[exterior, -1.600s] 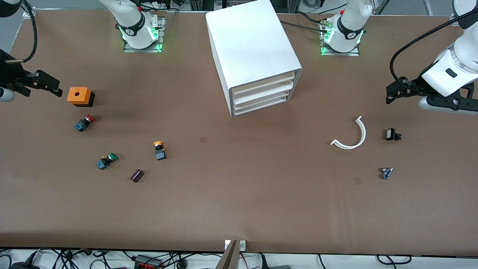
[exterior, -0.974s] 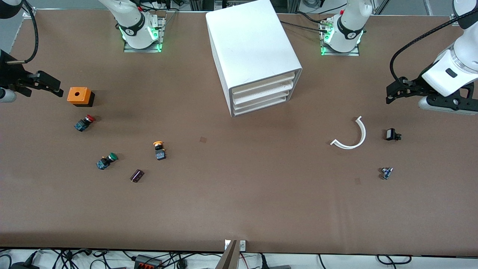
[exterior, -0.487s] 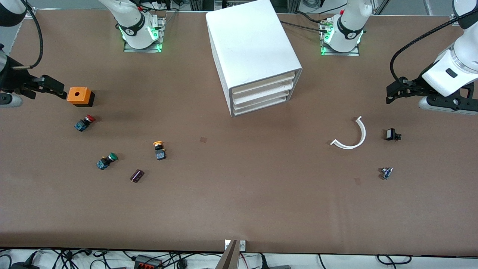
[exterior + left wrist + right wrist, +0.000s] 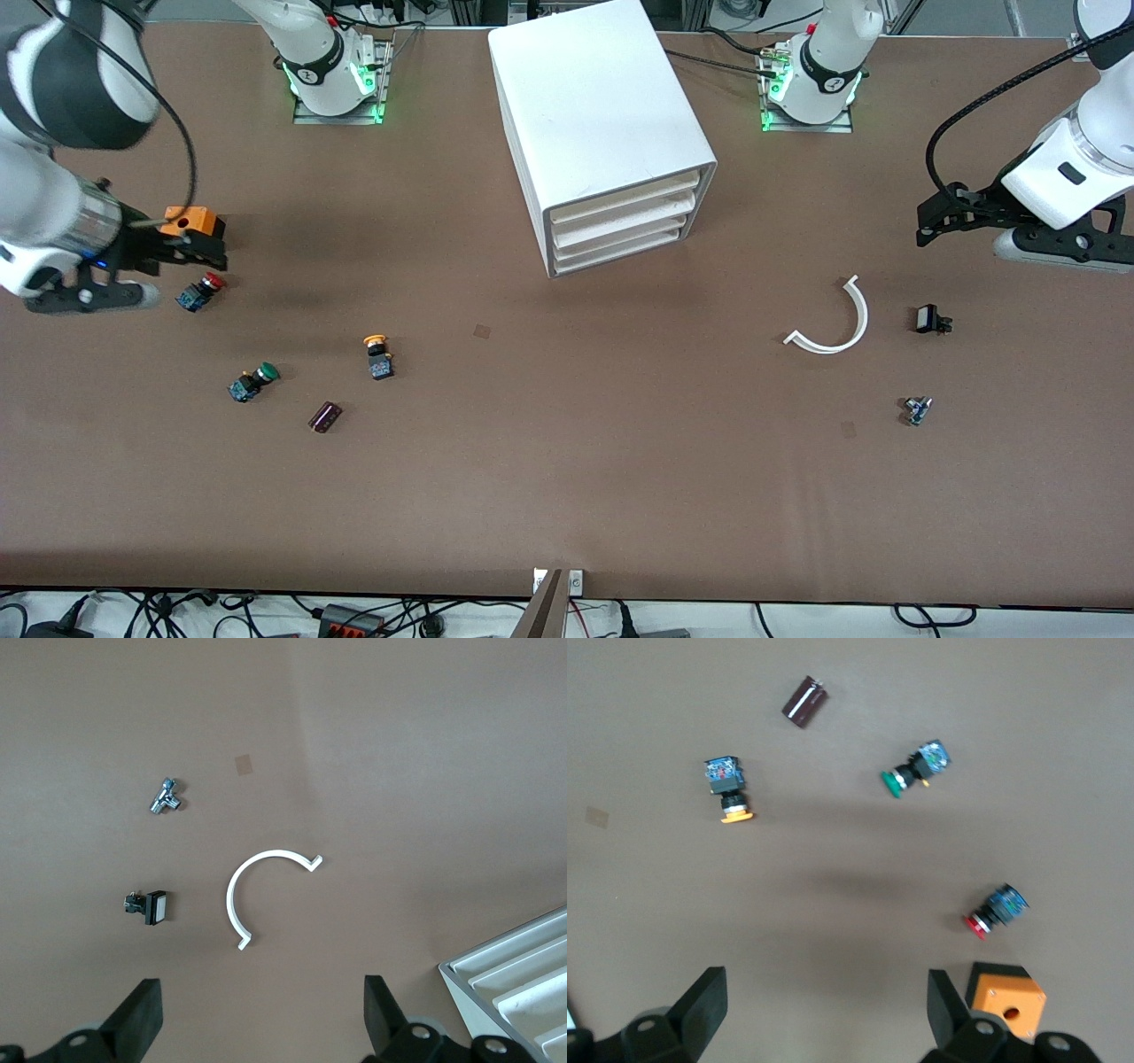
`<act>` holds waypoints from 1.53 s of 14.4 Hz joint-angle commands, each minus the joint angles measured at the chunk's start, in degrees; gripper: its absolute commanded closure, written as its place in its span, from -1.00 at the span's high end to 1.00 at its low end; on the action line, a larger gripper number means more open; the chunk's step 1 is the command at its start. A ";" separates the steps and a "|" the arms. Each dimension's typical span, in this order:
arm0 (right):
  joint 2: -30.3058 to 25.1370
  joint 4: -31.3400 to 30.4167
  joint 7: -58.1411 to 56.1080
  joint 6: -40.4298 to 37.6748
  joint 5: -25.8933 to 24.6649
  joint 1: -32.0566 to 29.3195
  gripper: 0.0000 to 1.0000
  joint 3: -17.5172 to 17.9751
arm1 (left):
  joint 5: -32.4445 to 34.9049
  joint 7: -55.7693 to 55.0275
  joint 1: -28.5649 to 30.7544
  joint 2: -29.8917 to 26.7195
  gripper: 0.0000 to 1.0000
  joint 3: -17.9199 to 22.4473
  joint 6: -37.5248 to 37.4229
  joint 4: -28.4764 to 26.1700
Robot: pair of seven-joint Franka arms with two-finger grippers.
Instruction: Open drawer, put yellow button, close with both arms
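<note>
We saw the right gripper (image 4: 190, 251), fingers spread apart, partly hiding the orange box (image 4: 197, 219) near the right arm's table edge. The yellow button (image 4: 378, 353) lay on the table beside the green button (image 4: 252, 382). The left gripper (image 4: 935, 220) waited, fingers apart, above the white arc (image 4: 834, 322). The drawer unit (image 4: 602, 133) stood shut; no writing was legible.

- Front view: high camera facing both arm bases, whole table (image 4: 567, 496) covered.
- Left wrist view: looks down on white curved strip (image 4: 257, 895), also in front view; seemingly closer.
- Right wrist view: looks down on yellow button (image 4: 728, 790), shared likewise.
</note>
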 commanded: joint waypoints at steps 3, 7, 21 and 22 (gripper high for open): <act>5.63 0.24 0.15 6.38 -0.15 3.72 1.00 -0.08 | -0.49 1.19 0.13 -1.20 1.00 0.18 -0.19 -0.93; 9.24 0.32 0.24 11.31 0.03 5.31 1.00 -0.08 | -0.58 1.28 0.13 -0.94 1.00 0.36 -3.08 -0.15; 23.91 5.42 -0.55 19.84 2.49 9.79 1.00 0.18 | -23.05 5.75 -3.39 9.76 1.00 -0.08 -20.85 2.41; 24.71 5.68 -0.55 20.72 2.49 9.97 1.00 0.35 | -27.95 8.20 -3.13 11.96 1.00 0.00 -20.15 2.32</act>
